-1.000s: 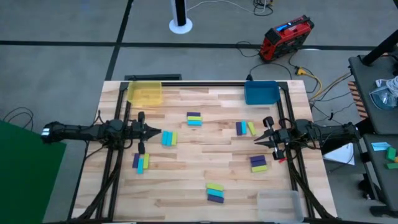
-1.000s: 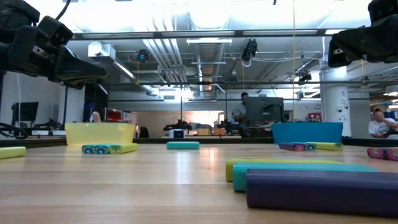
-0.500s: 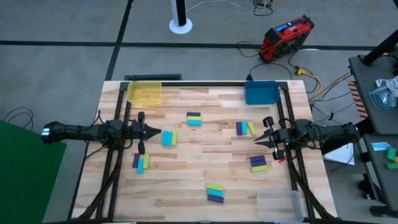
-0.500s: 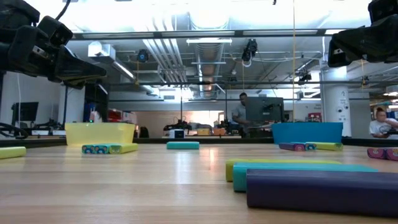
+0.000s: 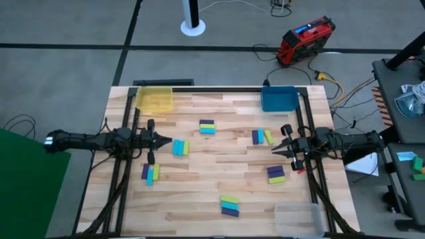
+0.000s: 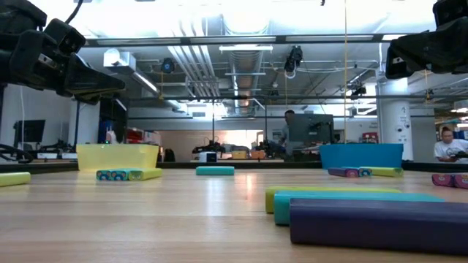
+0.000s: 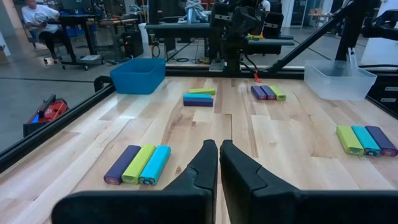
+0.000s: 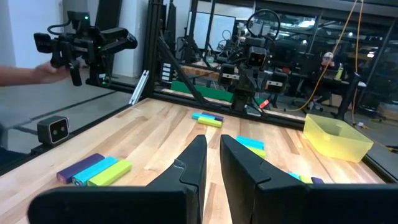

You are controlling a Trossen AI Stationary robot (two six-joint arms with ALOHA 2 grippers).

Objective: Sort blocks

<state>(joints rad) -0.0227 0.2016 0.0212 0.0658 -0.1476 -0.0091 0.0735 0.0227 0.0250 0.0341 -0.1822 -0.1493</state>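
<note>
Blocks (image 5: 207,127) lie before me across the table (image 5: 219,186) in small side-by-side sets of cyan, yellow-green and purple bars, between my left gripper (image 5: 167,141) and right gripper (image 5: 273,150), both pinched together and empty, with yellow bin (image 5: 155,99) and blue bin (image 5: 278,99) at the far corners.

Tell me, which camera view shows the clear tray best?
The left wrist view: the clear tray shows whole, with its walls and rim, at the table edge. The high view shows only a faint outline at the near right corner. The low and right wrist views do not show it.
</note>
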